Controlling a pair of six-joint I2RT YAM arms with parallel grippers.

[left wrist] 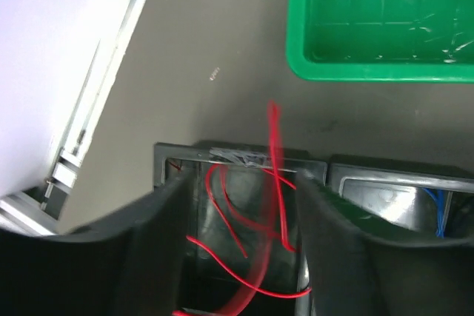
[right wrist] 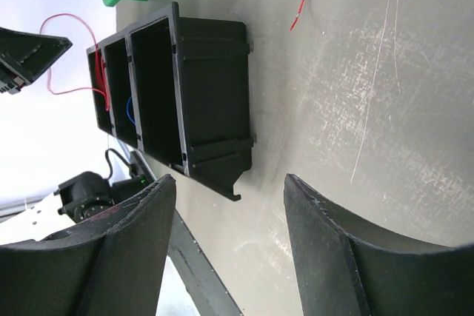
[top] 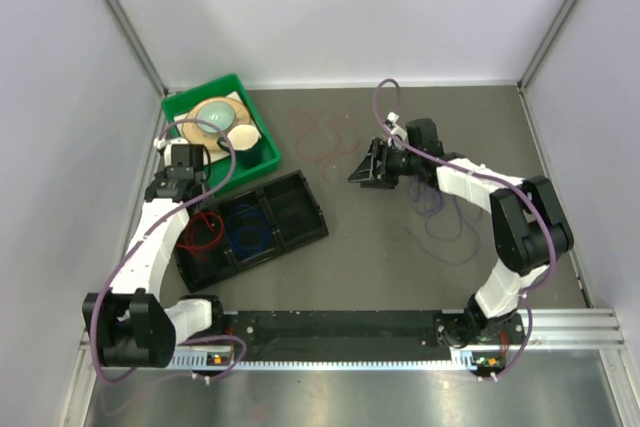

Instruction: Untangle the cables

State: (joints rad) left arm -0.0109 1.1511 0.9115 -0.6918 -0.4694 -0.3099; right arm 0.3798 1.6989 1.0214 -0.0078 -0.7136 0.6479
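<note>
Left gripper (left wrist: 243, 196) fills the foreground of its wrist view: fingers apart, nothing pinched. Red cable (left wrist: 277, 183) passes through the gap. One strand rises nearly upright and blurred, its free end pointing up and toward the green bin (left wrist: 355, 72) at the far-left corner of the table (top: 380, 267). The rest lies in loose loops in the left compartment of the black tray (right wrist: 215, 72), in the near-left part of the table; the loops have no clear long axis. Blue cable (top: 247, 232): coiled in the middle compartment.

Unsorted:
- second reddish cable (top: 325, 137): sprawled near the middle of the far edge, long axis roughly along that edge.
- purple cable (top: 445, 232): toward the right edge, partly under the right arm, stretched roughly far-to-near.

Right gripper (right wrist: 229, 186): fingers apart, empty, over the table just right of the reddish cable.

Risks (judgement):
- The upright red strand reaches above the tray rim. If it is draped on a left finger, lifting away could drag the coil out.
- Springy wire may flip over the divider onto the blue coil and tangle with it.
- Purple loops under the right arm could snag when that arm moves. The wire is thin, so a pinch is easy to miss.
</note>
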